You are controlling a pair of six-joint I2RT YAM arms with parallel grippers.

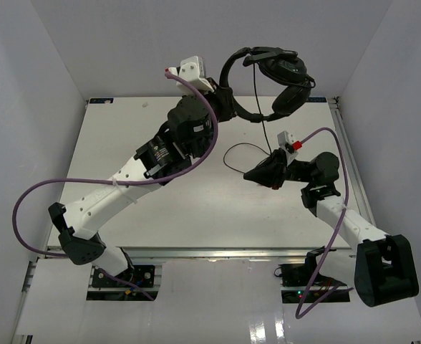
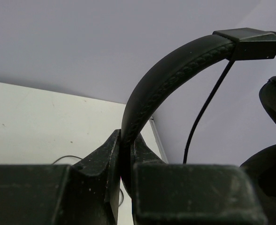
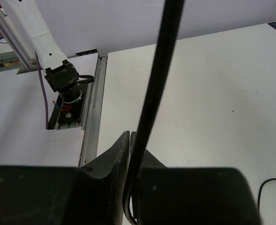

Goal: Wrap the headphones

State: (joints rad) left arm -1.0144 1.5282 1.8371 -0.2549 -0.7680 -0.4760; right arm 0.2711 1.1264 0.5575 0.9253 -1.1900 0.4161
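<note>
The black headphones [image 1: 286, 75] hang in the air over the table's far edge. My left gripper [image 1: 230, 102] is shut on their thin headband [image 2: 175, 70], whose middle sits pinched between the jaws of the left gripper [image 2: 125, 143]. One earcup [image 2: 275, 101] shows at the right of the left wrist view. The thin black cable [image 1: 263, 118] drops from the headphones to a loop [image 1: 232, 152] lying on the table. Lower down, my right gripper [image 1: 253, 174] is shut on that cable [image 3: 157, 79], which runs up out of the closed jaws of the right gripper [image 3: 134, 139].
White walls close in the table [image 1: 196, 208] at the back and on both sides. Thick purple robot cables [image 1: 31, 208] arc beside each arm. The left arm's base [image 3: 65, 79] and the table's metal rail [image 3: 92, 112] show in the right wrist view.
</note>
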